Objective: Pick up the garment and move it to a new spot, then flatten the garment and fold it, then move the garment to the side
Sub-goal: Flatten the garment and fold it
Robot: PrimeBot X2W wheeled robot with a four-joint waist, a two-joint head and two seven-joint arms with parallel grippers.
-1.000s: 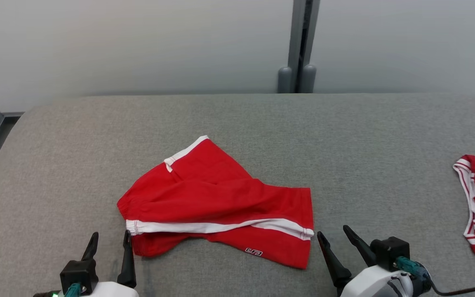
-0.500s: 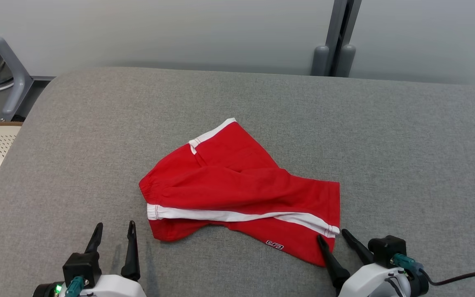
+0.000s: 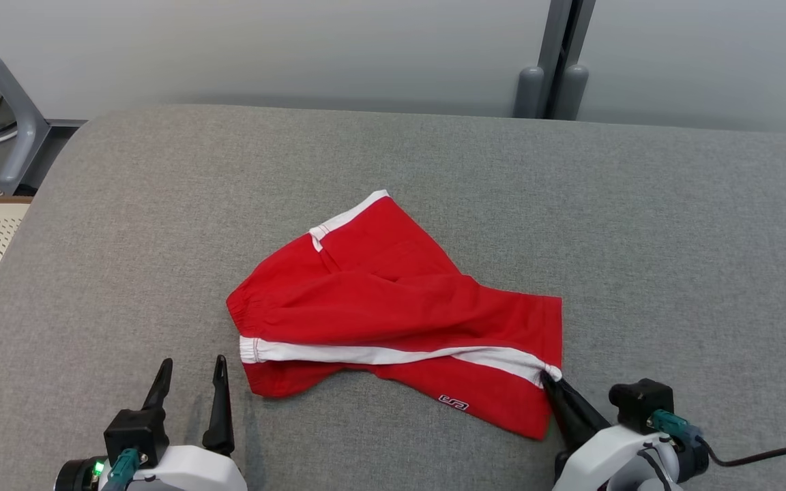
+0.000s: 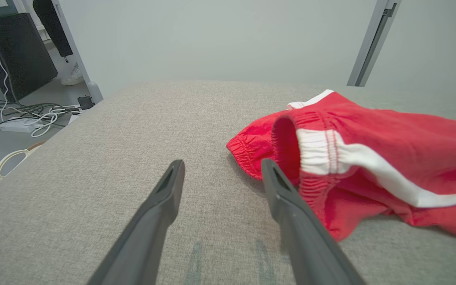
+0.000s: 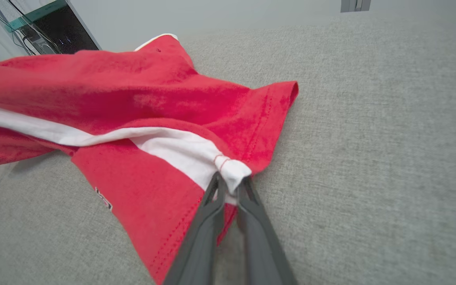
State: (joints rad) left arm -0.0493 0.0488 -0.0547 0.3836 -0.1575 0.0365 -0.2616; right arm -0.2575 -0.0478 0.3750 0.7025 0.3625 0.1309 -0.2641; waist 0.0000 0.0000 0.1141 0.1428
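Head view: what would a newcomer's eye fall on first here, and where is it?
The red shorts stand out first, lying crumpled in the middle of the grey cushion. Next is the right gripper, shut on the hem corner where the white stripe ends, at the shorts' near right. The left gripper is open at the lower left, near the waistband.

The right gripper point(image 3: 548, 377) now has its two fingers pinched together on the red shorts point(image 3: 393, 307), at the end of the white stripe point(image 3: 509, 361) on the hem's 4 o'clock corner. A second ago they stood spread wide just off that corner. The cloth now bunches between the tips. The head view has swung toward 9 o'clock, so everything sits further toward 3 o'clock.
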